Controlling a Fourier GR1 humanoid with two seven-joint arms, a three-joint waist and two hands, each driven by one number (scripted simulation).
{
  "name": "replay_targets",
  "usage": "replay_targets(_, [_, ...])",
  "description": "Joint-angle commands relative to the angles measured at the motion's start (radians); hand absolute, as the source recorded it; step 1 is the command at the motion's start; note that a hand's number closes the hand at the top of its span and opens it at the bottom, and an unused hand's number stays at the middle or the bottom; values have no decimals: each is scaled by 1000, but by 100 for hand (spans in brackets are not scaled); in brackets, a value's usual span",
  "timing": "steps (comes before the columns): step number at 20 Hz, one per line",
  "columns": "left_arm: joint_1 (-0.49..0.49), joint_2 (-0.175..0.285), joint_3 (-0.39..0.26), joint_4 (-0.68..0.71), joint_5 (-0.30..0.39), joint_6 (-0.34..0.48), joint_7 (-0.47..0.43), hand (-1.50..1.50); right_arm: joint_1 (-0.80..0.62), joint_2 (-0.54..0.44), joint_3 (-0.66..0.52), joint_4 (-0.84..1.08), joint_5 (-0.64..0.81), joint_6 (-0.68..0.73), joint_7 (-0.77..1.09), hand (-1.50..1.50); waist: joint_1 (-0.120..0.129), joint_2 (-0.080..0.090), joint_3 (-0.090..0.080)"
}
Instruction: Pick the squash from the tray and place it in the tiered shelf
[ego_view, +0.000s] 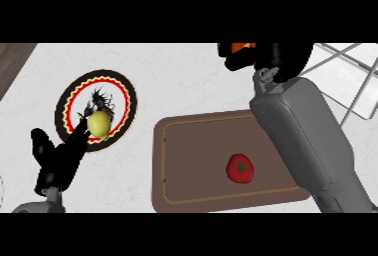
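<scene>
Squash (241, 48) shows orange in the right hand (284, 57), whose fingers curl round it, near the wire shelf (347, 70). Next, I think, carry it over the shelf and let go.

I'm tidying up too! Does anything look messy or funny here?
Nothing stands out. The tomato sits on the tray, a yellow fruit on the plate, nothing spilled. The right hand holds what looks like the squash.
</scene>
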Motion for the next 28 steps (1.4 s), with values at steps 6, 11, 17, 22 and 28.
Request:
replay_targets(6, [16, -3, 2, 55, 2, -39, -31, 0, -164, -124, -156, -103, 53, 257, 177, 150, -5, 6, -7])
replay_targets(11, [-3, -46, -9, 52, -14, 7, -17, 0, -269, -170, -249, -74, 59, 317, 178, 150, 3, 9, -7])
replay_targets(17, [-18, -1, 26, 84, 1, -50, -45, 0, -303, -310, -387, 14, 23, 327, 44, 150, 8, 13, -7])
replay_targets(22, [32, 27, 36, -12, 19, -66, 13, 0, -289, -402, -463, 120, -37, 342, -101, 150, 23, 13, -6])
replay_targets(28, [2, -5, 17, 33, -10, -58, -5, 0, -292, -448, -484, 218, -70, 369, -180, 150, 19, 15, -6])
